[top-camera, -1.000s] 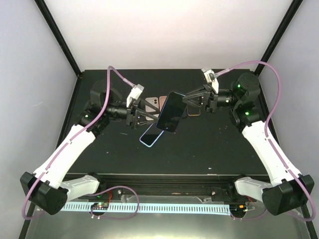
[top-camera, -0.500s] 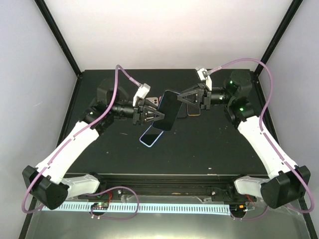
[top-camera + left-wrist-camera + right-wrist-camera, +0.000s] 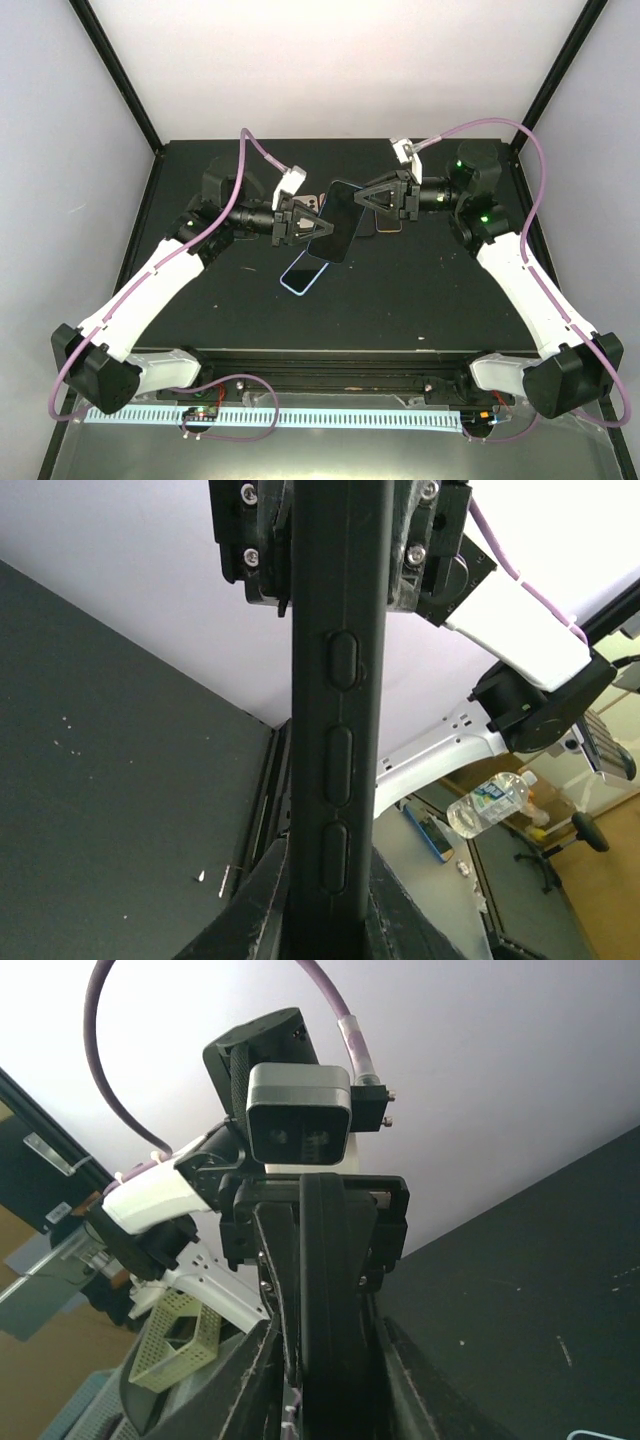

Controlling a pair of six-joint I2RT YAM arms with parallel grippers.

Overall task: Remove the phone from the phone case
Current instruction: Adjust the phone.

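Black cased phone (image 3: 337,224) raised above table, left hand (image 3: 317,229) clamped on it; right hand (image 3: 362,200) flanking it, grip unclear

The phone (image 3: 337,220) sits in a black phone case (image 3: 338,730), up in the air over the back half of the table (image 3: 420,300). From above, its dark glossy face is a rectangle tilted off square, top end leaning right. Seen edge-on, the case's side carries three raised oblong buttons in a row.
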